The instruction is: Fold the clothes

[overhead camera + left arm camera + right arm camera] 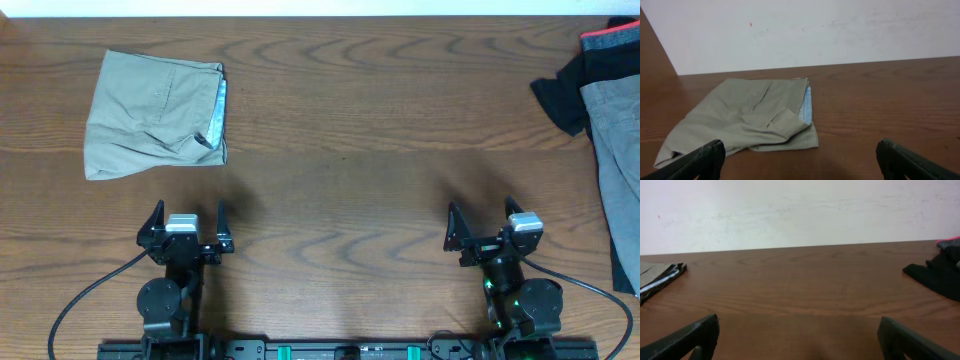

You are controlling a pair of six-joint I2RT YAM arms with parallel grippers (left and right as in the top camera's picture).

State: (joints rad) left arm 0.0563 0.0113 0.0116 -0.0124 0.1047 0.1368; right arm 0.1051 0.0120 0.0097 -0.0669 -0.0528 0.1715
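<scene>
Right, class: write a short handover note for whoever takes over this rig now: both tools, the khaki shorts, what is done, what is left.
Left tool: open, empty, near the khaki shorts.
Right tool: open, empty, over bare table.
Shorts: far left of the table, flat in a compact rectangle, pale lining at the right edge, touched by neither tool.
Done: they look folded, slightly rumpled.
Left: perhaps smoothing; grey garment and black garment at the right edge are not this job.

Folded khaki clothes (155,114) at the tabletop's far left
Compact rumpled rectangle lying flat, pale blue lining showing along its right edge
</scene>
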